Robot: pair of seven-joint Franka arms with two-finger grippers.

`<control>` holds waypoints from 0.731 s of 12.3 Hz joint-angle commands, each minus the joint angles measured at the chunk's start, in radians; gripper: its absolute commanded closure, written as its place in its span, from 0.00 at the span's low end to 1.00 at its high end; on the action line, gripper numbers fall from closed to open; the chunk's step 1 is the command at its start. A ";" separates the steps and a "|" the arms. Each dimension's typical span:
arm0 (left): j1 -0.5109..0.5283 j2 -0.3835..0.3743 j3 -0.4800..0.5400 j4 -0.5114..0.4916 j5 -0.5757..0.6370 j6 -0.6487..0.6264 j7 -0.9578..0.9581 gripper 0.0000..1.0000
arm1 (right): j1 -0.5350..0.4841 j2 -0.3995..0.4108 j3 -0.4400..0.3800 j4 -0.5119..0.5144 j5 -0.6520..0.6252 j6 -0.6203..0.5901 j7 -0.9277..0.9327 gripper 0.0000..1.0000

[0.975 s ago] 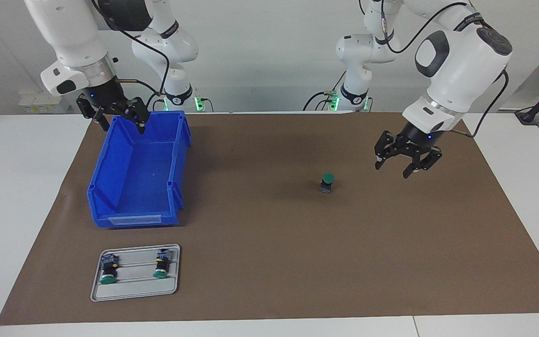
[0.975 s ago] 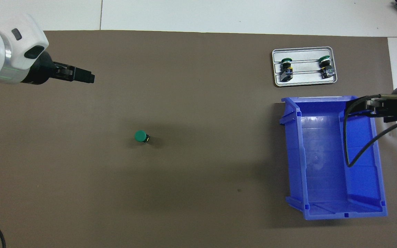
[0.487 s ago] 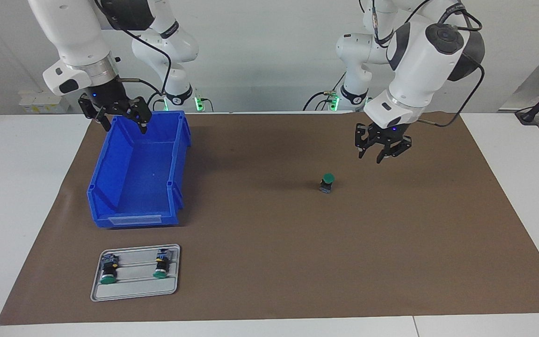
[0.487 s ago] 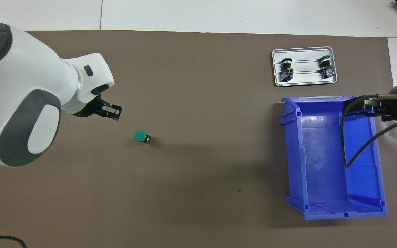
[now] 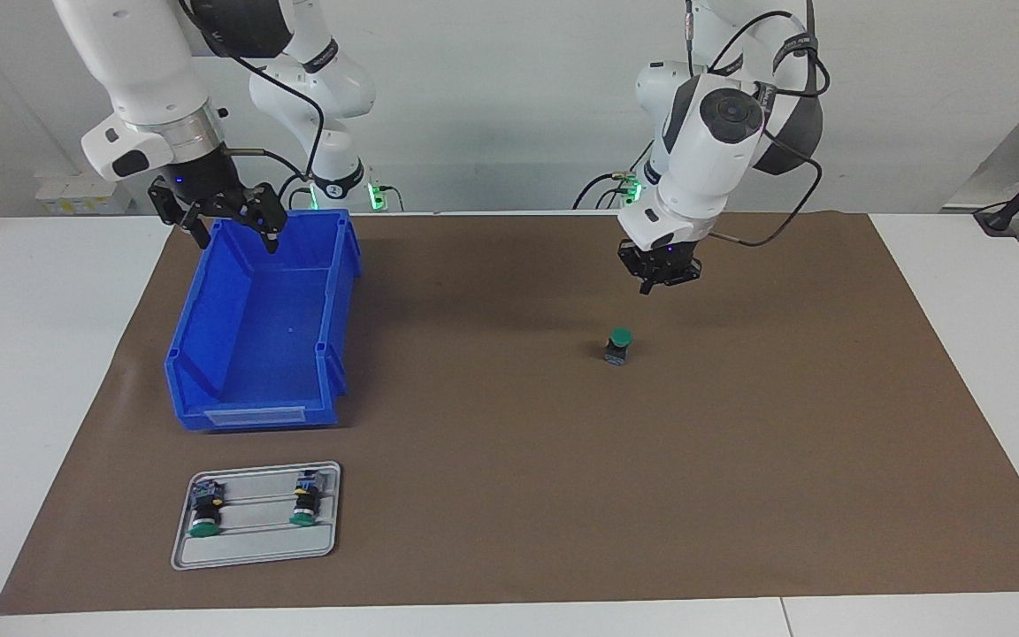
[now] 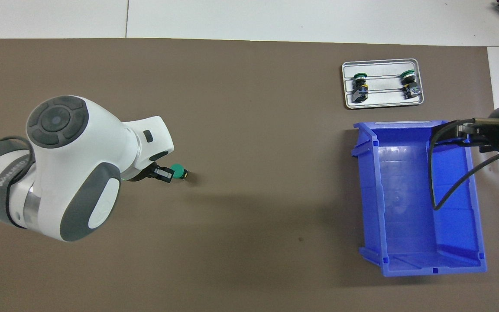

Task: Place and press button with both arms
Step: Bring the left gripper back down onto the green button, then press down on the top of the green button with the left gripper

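the button [image 5: 618, 345] stands upright on the tabletop [image 5: 739, 460], already placed. the left gripper [image 5: 656, 281], jaws closed and empty, hangs above it: pressing is in hand, needing a straight descent. the right gripper [image 5: 228, 217], jaws open, waits over the blue bin [image 5: 253, 389].

We are looking at a robotics lab: two white arms [image 5: 704, 124] bolted at a white bench [image 5: 23, 354] under a brown mat [image 5: 509, 495], a blue parts bin [image 5: 262, 354] below the right gripper [image 5: 222, 217] (bare walls, trailing cables), a grey tray [image 5: 253, 547] of switches.
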 commanded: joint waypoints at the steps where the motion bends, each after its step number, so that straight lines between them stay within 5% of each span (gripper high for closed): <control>1: -0.037 -0.010 0.011 -0.085 0.021 0.124 -0.006 1.00 | -0.008 -0.012 0.004 -0.015 0.022 -0.002 -0.023 0.00; 9: -0.034 0.068 0.011 -0.174 0.019 0.363 0.146 1.00 | -0.010 -0.012 0.004 -0.015 0.022 0.000 -0.026 0.00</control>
